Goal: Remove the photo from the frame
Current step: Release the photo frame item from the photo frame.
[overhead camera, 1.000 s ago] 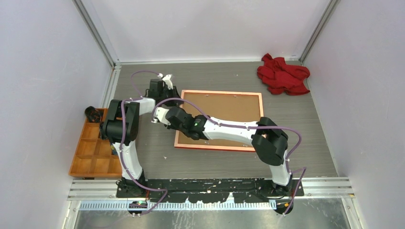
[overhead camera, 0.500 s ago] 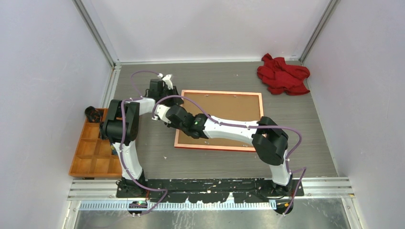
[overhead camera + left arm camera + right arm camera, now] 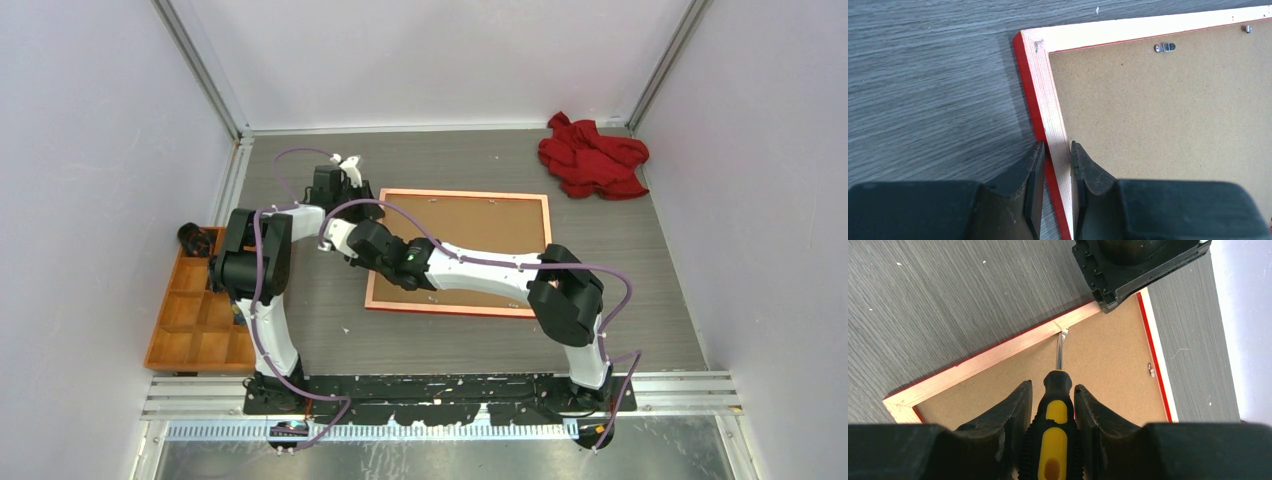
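Observation:
The frame (image 3: 462,194) lies face down on the table, its orange-pink back rim up around a brown backing board (image 3: 485,225). The photo is hidden under the board. My left gripper (image 3: 358,203) is shut on the frame's left rail (image 3: 1053,115) near the far-left corner, one finger outside and one inside (image 3: 1057,155). My right gripper (image 3: 345,240) is shut on a black and yellow screwdriver (image 3: 1055,440), gripped at the handle (image 3: 1053,390). The screwdriver's tip rests at a small metal tab (image 3: 1064,332) on the inner edge of the left rail.
A crumpled red cloth (image 3: 592,155) lies at the far right. An orange compartment tray (image 3: 195,310) sits by the left wall with a black object (image 3: 195,238) at its far end. A metal hanger clip (image 3: 1164,47) sits on the board by the far rail.
My right wrist has stayed in place with the screwdriver. The left gripper and frame have not moved.

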Robot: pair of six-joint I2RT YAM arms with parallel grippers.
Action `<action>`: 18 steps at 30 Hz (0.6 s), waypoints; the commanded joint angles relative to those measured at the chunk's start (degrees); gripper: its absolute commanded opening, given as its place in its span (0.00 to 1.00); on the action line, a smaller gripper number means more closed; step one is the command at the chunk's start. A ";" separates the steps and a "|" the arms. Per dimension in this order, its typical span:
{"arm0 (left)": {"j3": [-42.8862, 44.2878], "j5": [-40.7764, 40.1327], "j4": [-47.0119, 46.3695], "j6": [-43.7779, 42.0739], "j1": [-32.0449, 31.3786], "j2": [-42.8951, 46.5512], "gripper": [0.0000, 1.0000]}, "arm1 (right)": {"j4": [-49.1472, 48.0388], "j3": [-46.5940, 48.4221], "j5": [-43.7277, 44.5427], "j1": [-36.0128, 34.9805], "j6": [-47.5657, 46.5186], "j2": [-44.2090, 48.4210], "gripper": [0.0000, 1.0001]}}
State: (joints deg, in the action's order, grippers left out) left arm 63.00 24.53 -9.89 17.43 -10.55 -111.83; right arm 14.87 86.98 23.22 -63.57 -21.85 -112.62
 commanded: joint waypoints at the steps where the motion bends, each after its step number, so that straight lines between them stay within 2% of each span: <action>1: -0.71 0.57 6.37 -1.96 -0.35 0.23 0.01 | 7.30 -0.72 -1.96 2.42 3.47 -3.32 0.01; 18: -0.69 0.87 6.37 -2.05 -0.35 0.16 0.00 | 7.93 -0.16 -1.88 2.44 3.92 -3.56 0.01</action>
State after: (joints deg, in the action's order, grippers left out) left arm 63.00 24.56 -9.89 17.41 -10.55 -111.83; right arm 16.08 87.85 22.63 -62.98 -19.53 -112.64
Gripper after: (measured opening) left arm 0.230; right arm 0.391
